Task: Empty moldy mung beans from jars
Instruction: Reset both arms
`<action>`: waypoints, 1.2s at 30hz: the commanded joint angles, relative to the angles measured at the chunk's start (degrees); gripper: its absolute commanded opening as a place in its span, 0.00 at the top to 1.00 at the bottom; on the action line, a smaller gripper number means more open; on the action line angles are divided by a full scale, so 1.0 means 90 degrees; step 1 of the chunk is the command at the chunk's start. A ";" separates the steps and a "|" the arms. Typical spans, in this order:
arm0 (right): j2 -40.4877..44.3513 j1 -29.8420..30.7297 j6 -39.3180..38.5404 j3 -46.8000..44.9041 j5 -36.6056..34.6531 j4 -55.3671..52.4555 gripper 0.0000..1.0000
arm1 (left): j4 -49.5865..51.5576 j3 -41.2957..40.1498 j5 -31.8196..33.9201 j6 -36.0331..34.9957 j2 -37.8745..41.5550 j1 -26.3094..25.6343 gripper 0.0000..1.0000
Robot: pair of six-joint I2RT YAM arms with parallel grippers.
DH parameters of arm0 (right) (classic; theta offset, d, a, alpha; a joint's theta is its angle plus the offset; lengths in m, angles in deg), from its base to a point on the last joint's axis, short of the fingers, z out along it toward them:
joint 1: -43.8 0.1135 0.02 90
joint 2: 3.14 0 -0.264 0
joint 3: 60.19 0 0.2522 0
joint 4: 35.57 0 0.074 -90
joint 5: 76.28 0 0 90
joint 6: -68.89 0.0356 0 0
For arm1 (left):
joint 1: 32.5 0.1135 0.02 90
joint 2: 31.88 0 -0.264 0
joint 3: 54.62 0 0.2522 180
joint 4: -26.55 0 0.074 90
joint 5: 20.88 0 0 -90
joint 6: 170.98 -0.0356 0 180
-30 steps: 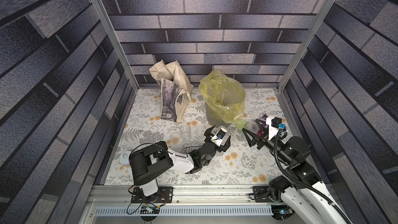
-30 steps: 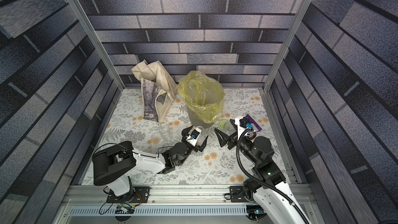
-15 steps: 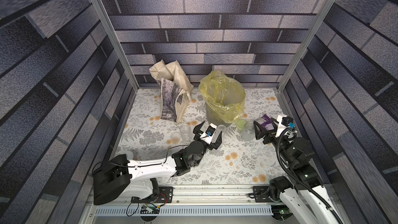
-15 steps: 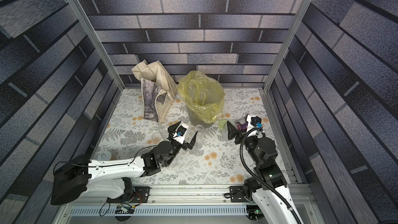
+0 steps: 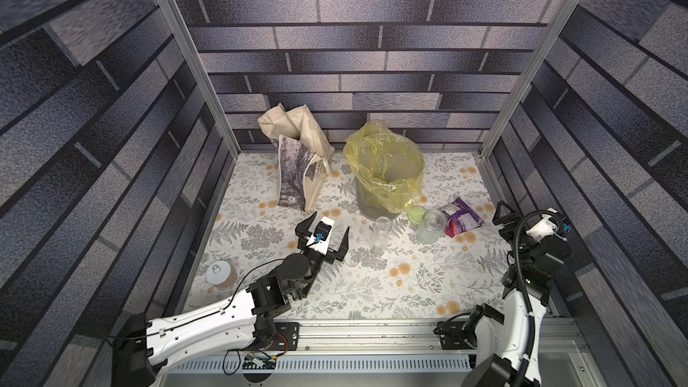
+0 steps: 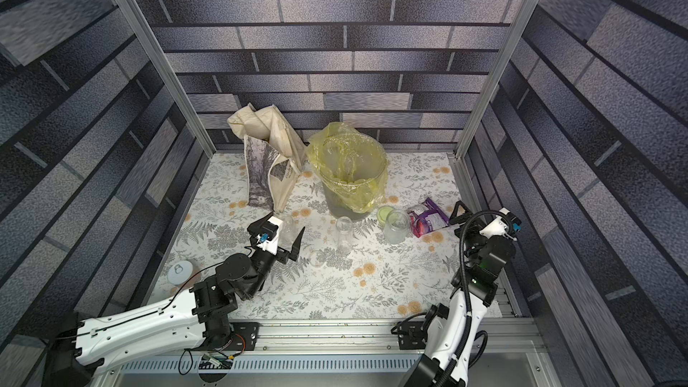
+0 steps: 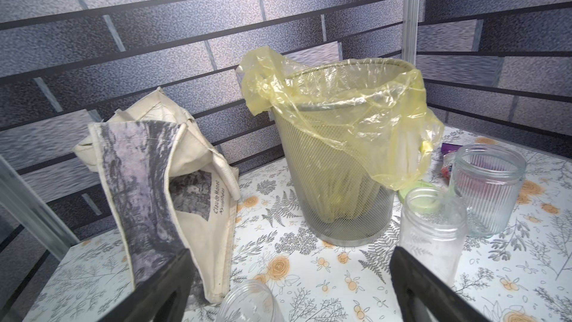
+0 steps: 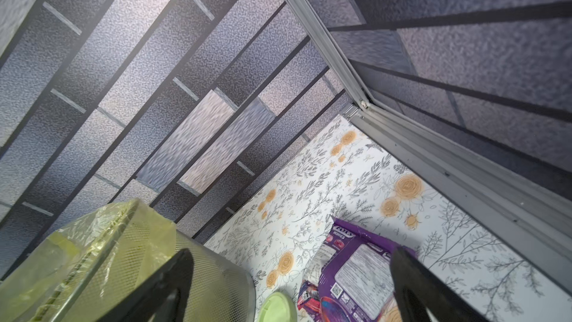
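Floral worktop fills the booth floor. Biggest thing on it is the cream tote at the back, with the mesh bin and its yellow bag just beside it. Left gripper hovers in front of the tote, fingers spread wide. A slim jar sits below them, untouched. Right gripper is over by the side wall, fingers spread too, holding nothing. In front of the bin stand the ribbed jar and a second slim jar, both upright and open-topped. Purple snack pouch lies beside the ribbed jar, green lid just behind it, and a whitish lid lies near the left fingers.
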 commanded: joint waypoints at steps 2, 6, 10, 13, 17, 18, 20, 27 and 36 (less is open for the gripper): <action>0.0656 -0.0009 -0.0078 -0.0079 0.0209 0.0373 0.00 | 0.0708 -0.0113 0.0148 0.0054 0.0497 0.0304 0.00; 0.0472 0.0170 -0.0378 -0.0091 0.0288 0.0298 0.00 | 0.0779 -0.0004 0.0102 -0.0071 0.0479 0.0659 0.00; 0.0360 0.0943 -0.1377 0.0119 -0.0774 -0.0765 0.00 | 0.0776 0.0017 -0.0151 -0.0059 0.0176 0.1625 0.00; 0.0744 0.1506 -0.1981 0.0127 -0.1984 -0.1233 0.00 | 0.0302 -0.0223 -0.0496 0.0232 -0.0043 0.2672 0.00; 0.1039 0.1726 -0.2162 -0.0118 -0.2685 -0.1354 0.00 | -0.0214 -0.0551 -0.1261 0.0863 -0.0489 0.4131 0.00; 0.1012 0.1818 -0.2203 -0.0176 -0.2778 -0.1270 0.00 | -0.0365 -0.0617 -0.1328 0.0905 -0.0621 0.4351 0.00; 0.0889 0.2218 -0.2419 -0.0296 -0.3075 -0.1006 0.00 | -0.0603 -0.0708 -0.1458 0.0908 -0.0910 0.4674 0.00; -0.0036 0.3324 -0.3001 -0.1180 -0.4284 0.0788 0.00 | -0.1936 -0.1001 -0.1750 0.0859 -0.2102 0.5273 0.00; -0.2349 0.3469 -0.3193 -0.1806 -0.4402 0.3741 0.00 | -0.3241 -0.0873 -0.1974 0.0788 -0.3890 0.5576 0.00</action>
